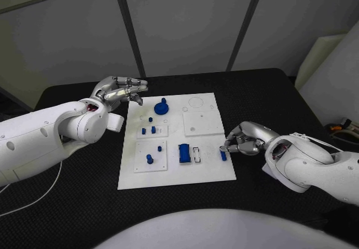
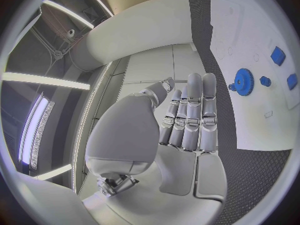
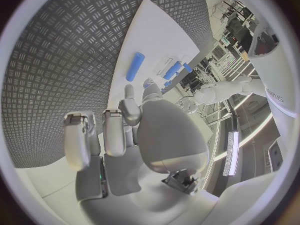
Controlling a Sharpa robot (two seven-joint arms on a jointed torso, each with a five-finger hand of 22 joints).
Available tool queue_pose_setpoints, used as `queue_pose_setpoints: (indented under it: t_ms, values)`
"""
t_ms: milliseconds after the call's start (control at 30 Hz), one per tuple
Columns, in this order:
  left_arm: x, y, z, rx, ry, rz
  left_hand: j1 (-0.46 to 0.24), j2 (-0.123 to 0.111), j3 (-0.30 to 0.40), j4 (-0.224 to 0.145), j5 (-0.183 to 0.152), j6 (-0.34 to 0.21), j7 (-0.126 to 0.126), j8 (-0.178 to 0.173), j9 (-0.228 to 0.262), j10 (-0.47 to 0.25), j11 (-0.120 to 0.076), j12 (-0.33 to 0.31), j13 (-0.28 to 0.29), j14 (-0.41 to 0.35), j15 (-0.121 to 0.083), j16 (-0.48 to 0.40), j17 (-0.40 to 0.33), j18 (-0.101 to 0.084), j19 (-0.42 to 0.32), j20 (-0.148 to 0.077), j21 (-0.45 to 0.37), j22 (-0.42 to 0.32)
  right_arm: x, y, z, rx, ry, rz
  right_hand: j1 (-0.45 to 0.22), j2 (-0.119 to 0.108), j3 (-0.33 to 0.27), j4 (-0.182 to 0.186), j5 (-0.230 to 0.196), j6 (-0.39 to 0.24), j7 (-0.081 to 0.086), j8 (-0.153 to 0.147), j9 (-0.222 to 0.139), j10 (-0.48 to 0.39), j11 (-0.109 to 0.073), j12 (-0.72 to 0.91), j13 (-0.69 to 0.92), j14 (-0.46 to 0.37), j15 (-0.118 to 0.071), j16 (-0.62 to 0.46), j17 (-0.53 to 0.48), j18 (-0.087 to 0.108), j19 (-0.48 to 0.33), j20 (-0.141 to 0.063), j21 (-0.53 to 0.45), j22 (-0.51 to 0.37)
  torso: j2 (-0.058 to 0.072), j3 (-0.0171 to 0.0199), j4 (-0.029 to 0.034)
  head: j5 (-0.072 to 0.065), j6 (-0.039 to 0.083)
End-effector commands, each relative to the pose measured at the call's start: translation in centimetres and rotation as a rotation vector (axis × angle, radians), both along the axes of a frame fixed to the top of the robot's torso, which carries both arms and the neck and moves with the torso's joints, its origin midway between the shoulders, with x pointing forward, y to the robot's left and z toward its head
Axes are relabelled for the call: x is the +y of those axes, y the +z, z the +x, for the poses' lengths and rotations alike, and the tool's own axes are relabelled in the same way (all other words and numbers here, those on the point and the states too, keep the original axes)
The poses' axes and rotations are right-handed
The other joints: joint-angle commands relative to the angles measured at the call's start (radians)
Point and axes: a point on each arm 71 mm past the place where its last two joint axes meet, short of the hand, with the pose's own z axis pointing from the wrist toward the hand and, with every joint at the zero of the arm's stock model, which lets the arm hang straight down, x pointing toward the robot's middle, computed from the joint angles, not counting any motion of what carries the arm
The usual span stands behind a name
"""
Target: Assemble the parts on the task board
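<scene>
Black surface (image 1: 269,93), white task board (image 1: 176,171) at centre frame bearing blue parts (image 1: 184,153), left hand (image 1: 120,91) upper left, fingers apart, holding nothing, right hand (image 1: 240,141) at board's right edge, apparently reaching for a small blue part (image 1: 223,153).

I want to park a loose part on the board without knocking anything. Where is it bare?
On the task board, the near strip along its front edge is bare, as is the far right corner beyond the blue gear. The middle is crowded with blue parts, and the right hand sits at the right edge.
</scene>
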Motion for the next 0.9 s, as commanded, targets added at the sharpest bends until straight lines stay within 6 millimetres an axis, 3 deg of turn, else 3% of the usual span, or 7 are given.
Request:
queue_pose_setpoints:
  t_ms: [33, 900]
  values:
    - [-0.1, 0.1, 0.0, -0.006, -0.004, -0.006, 0.003, 0.010, -0.006, 0.000, -0.001, -0.007, 0.002, 0.006, 0.000, -0.003, 0.000, 0.005, 0.000, 0.000, 0.002, -0.004, -0.001, -0.011, 0.000, 0.003, -0.003, -0.001, 0.0, -0.2, 0.1, 0.002, 0.003, -0.086, -0.003, -0.009, -0.006, 0.000, 0.006, 0.010, 0.000, -0.005, -0.001, 0.010, -0.002, 0.008, 0.004, 0.068, -0.001, 0.007, 0.063, -0.007, 0.105, -0.002, 0.007, 0.263, 0.001, 0.0000, 0.0017, -0.001, -0.003]
    - [0.2, 0.0, -0.1, -0.004, 0.000, -0.005, 0.003, 0.010, -0.006, 0.000, -0.001, -0.007, 0.002, 0.006, 0.000, -0.003, 0.000, 0.005, 0.000, 0.000, 0.002, -0.004, -0.001, -0.011, 0.000, 0.003, -0.003, -0.001, 1.7, -2.0, -0.2, 0.090, 0.073, -0.190, -0.003, -0.022, -0.019, 0.003, -0.001, 0.022, -0.004, -0.005, 0.003, 0.015, -0.005, 0.025, 0.019, 0.069, -0.004, 0.012, 0.070, -0.007, 0.105, -0.005, 0.007, 0.263, 0.000, -0.0013, 0.0007, 0.004, -0.004]
